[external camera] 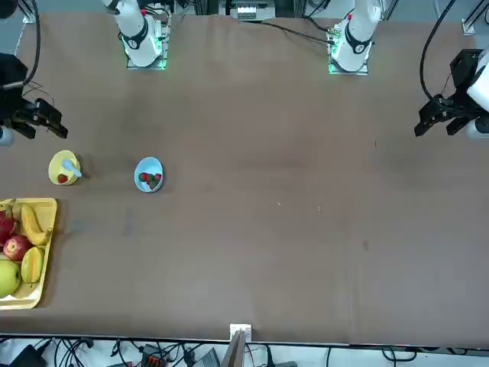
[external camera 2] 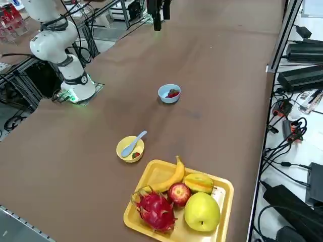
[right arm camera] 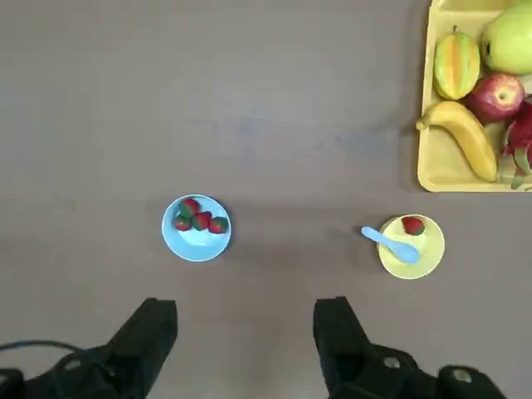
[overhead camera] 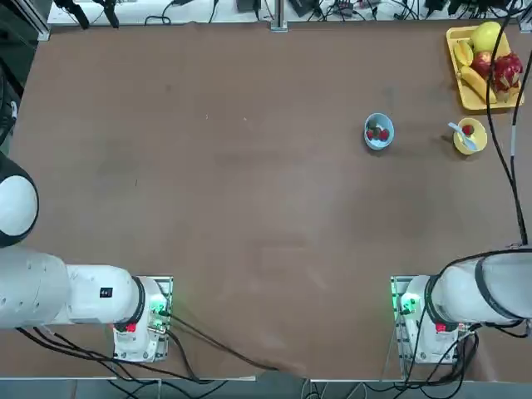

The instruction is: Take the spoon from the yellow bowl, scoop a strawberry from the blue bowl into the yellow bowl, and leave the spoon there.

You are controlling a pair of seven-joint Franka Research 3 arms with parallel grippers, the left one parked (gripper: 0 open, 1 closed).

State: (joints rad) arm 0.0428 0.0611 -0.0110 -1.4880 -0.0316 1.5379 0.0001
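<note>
Right gripper (right arm camera: 241, 345) hangs high, fingers (right arm camera: 154, 332) spread, empty. Risk: the spoon (right arm camera: 391, 244) overhanging the yellow bowl (right arm camera: 424, 253) may tip it when grasped.

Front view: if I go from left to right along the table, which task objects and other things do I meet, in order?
Yellow fruit tray → right gripper, open, above the table → yellow bowl with the spoon and one strawberry → blue bowl with strawberries.
</note>
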